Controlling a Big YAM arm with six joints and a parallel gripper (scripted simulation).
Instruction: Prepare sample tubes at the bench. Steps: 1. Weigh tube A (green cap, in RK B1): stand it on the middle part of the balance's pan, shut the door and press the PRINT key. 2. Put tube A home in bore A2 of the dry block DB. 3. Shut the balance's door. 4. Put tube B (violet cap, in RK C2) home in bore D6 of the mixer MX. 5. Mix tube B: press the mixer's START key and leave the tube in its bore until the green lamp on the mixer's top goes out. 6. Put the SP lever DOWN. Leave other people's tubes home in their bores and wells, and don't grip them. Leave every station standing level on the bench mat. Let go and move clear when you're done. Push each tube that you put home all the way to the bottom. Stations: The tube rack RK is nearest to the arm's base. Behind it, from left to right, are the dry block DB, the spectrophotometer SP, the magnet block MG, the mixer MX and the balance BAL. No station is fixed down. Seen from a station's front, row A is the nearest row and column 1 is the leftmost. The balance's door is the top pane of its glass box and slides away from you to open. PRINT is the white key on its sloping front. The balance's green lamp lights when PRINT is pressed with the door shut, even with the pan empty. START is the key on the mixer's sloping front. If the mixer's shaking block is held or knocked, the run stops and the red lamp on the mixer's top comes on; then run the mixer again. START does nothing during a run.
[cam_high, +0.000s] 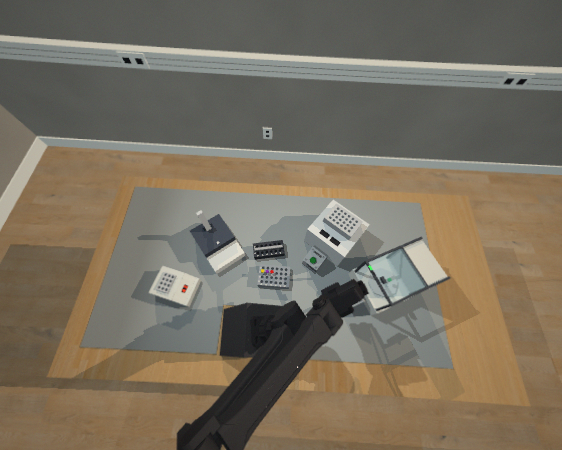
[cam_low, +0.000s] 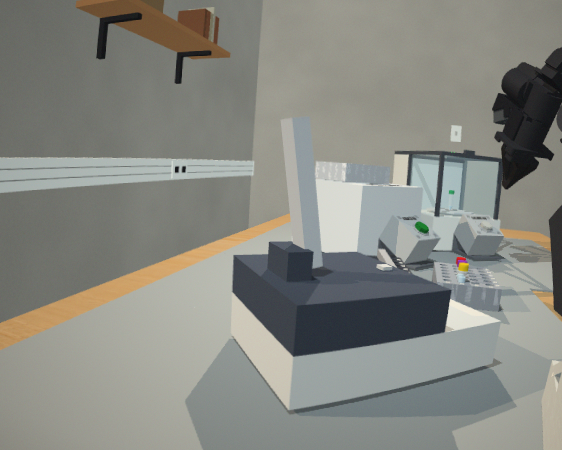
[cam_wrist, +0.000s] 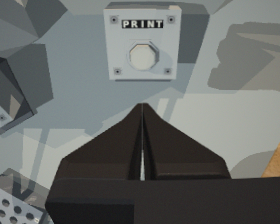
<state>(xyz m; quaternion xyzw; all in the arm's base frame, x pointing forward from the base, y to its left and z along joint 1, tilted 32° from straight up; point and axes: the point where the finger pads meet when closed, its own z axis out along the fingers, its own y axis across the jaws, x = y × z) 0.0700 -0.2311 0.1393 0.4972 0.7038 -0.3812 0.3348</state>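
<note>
My gripper (cam_low: 506, 187) (cam_wrist: 142, 111) is shut and empty, above and in front of the white PRINT key (cam_low: 486, 227) (cam_wrist: 143, 56), not touching it. Tube A, with its green cap (cam_high: 389, 280) (cam_low: 451, 192), stands upright inside the glass box of the balance (cam_high: 425, 262). The balance's top door looks shut, and its green lamp (cam_high: 371, 268) is lit. Tube B's violet cap (cam_high: 267, 271) is in the rack (cam_low: 475, 296) between a yellow and a red cap. The mixer (cam_high: 320, 222) (cam_low: 340, 215) shows no lit lamp; its START key (cam_high: 313, 260) (cam_low: 421, 227) is green. The SP lever (cam_high: 204, 220) (cam_low: 302, 190) stands up.
The dry block (cam_high: 192, 289) stands at the far left, beside the spectrophotometer (cam_high: 215, 235) (cam_low: 370, 325). The black magnet block (cam_high: 269, 249) lies behind the rack. The START housing stands between the rack and the balance.
</note>
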